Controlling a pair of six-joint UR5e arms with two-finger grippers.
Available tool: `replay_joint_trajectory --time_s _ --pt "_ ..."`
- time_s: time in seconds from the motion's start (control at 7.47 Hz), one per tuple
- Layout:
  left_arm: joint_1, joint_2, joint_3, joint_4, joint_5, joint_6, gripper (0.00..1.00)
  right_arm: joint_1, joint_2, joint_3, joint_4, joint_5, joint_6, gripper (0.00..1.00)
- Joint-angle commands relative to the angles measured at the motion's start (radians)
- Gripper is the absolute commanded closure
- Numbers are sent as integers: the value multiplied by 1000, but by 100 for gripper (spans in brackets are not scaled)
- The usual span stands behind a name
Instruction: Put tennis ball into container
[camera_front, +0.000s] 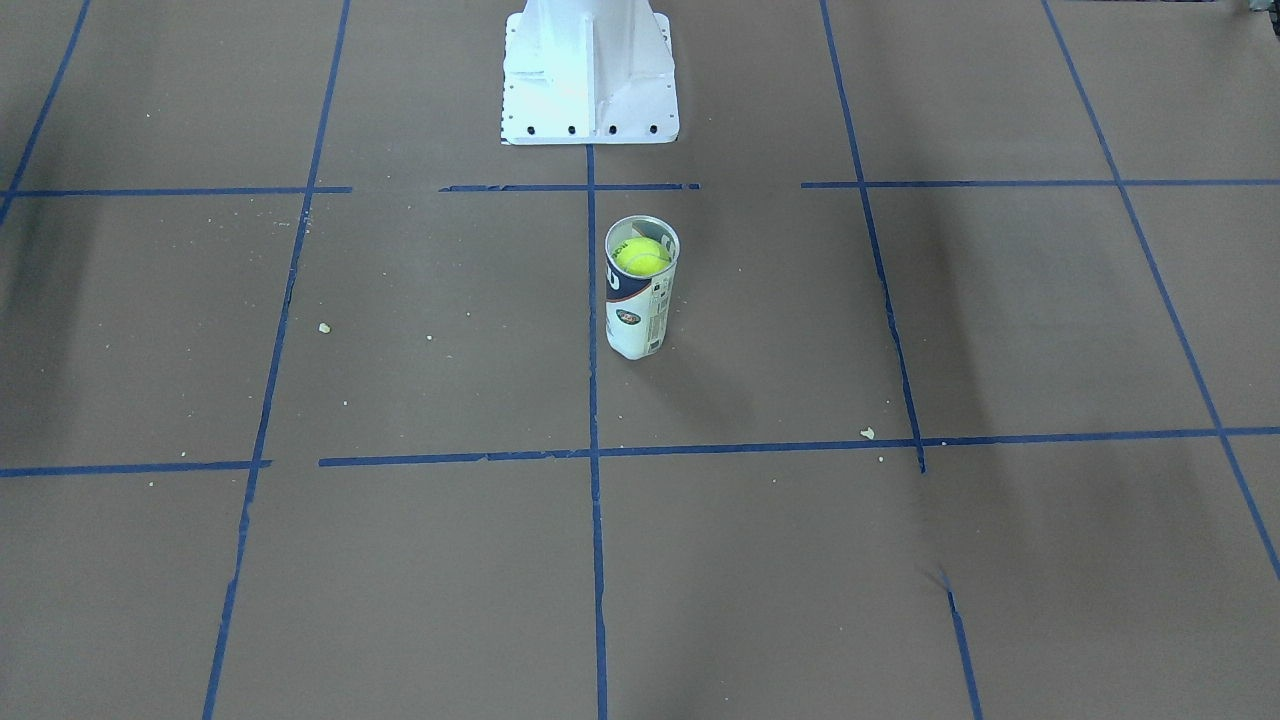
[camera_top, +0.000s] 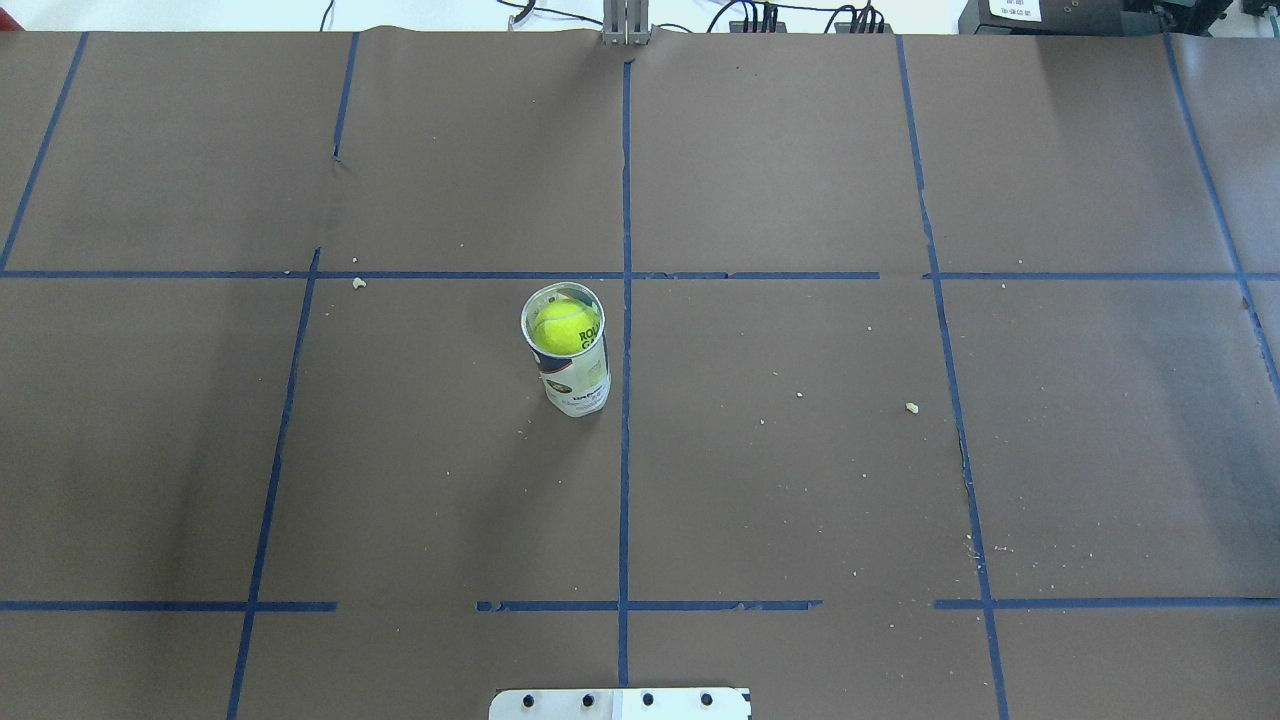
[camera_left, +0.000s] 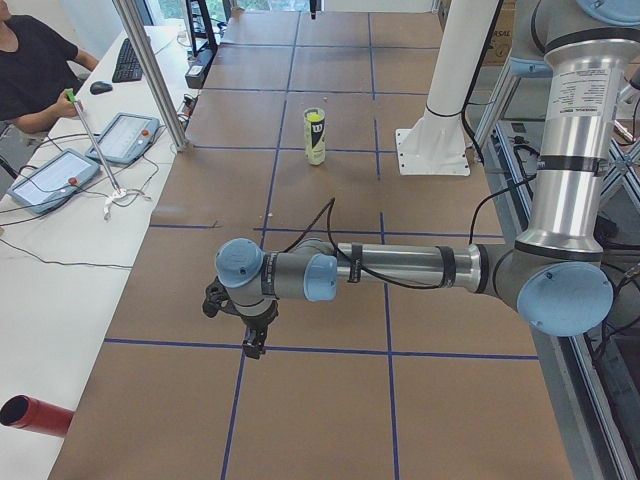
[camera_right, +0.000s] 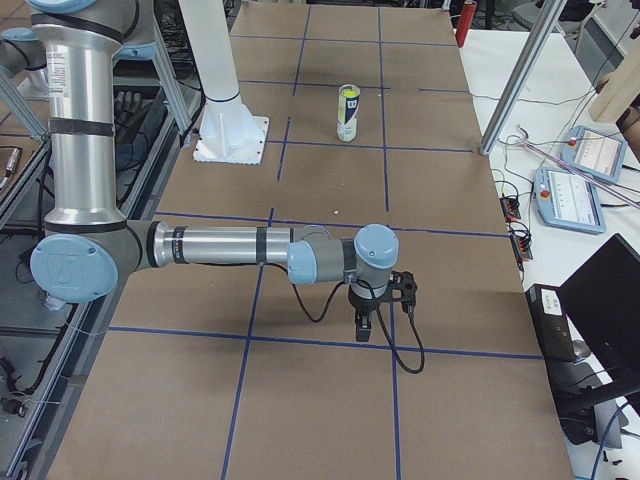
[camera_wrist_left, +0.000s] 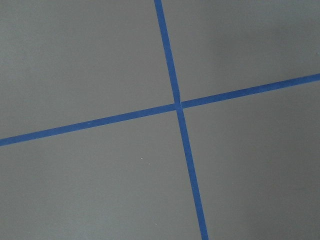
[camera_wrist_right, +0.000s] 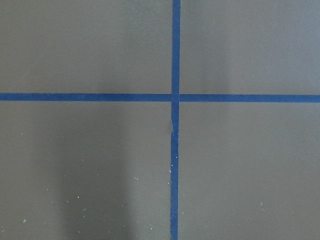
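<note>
The container stands upright near the table's middle, a clear tube with a white and navy label. The tennis ball sits inside it, just below the silvery rim. The tube also shows small in both side views. My left gripper hangs over the table far from the tube, at the table's left end. My right gripper hangs far from it at the right end. I cannot tell whether either is open or shut. Both wrist views show only paper and blue tape.
The white metal pedestal stands just behind the tube. Blue tape lines grid the brown paper. Crumbs lie scattered. An operator desk with tablets runs along the table's long front side, and a red cylinder lies on it.
</note>
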Motion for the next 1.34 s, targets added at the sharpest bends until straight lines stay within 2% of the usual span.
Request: replay_joint_trajectory --time_s 0.0,0.27,0.54,1.21 --pt "-2 27 -21 3 -3 0 0 0 0 0 0 0 0 0" --pt "-18 27 -19 4 -1 -2 0 0 0 0 0 0 0 0" --pt "-30 24 -21 69 -4 0 0 -2 0 0 0 0 0 0" --pt "-47 12 -19 64 4 -12 0 0 0 0 0 0 0 0"
